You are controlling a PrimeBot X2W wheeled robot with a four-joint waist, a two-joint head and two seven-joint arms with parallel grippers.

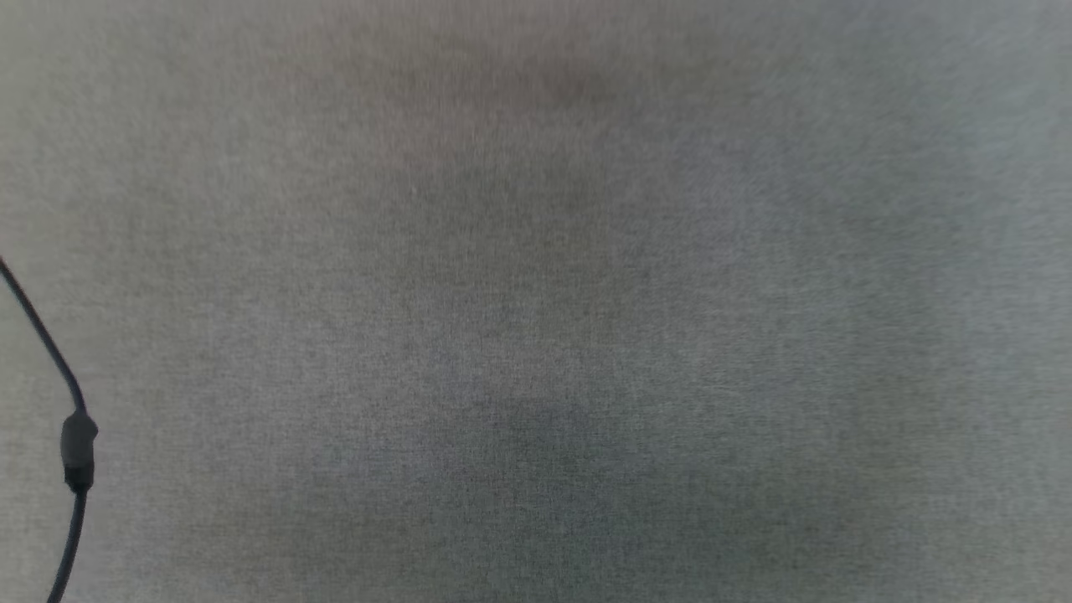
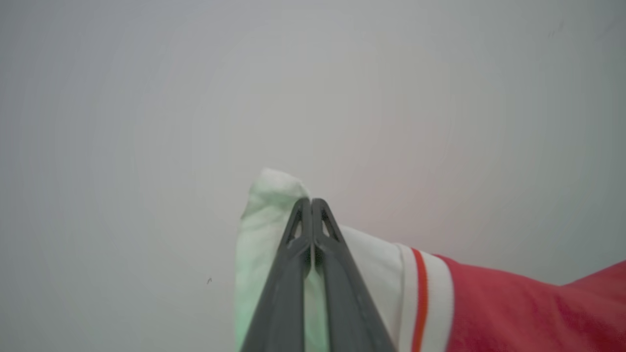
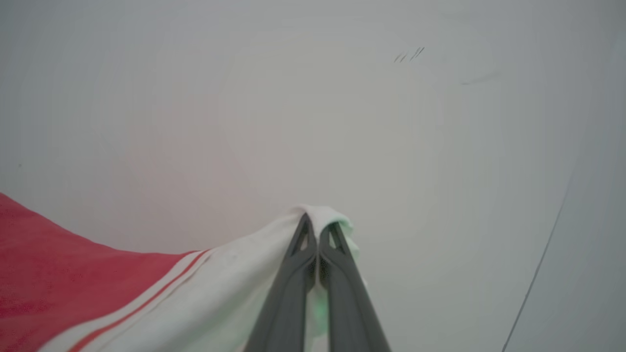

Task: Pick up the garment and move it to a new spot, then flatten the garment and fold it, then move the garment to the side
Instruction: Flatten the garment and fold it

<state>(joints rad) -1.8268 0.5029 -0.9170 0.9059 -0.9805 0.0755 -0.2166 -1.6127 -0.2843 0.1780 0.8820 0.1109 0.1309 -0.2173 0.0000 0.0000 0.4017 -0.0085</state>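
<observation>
Your left gripper is clamped on the garment, its two dark fingers pressed tip to tip on a white sleeve end. In the left wrist view, that white cloth bunches up just past the fingertips on the left. To the right of the fingers runs the striped trim, a thin red line on white. Beyond it the shirt's red body spreads toward the lower right corner.

Your right gripper has its fingers closed too, pinching a white sleeve end that folds over the fingertips. In the right wrist view, the cloth slopes away to the lower left, through the trim to the red body at that view's lower left corner.

Behind the garment in both wrist views is a pale grey, blurred ground. You cannot tell from these views whether the cloth touches it. A thin dark line crosses the lower right of the right wrist view.

In the head view, you look down on a grey woven surface. A black cable curves along that view's left edge, with a thicker barrel partway down it.
</observation>
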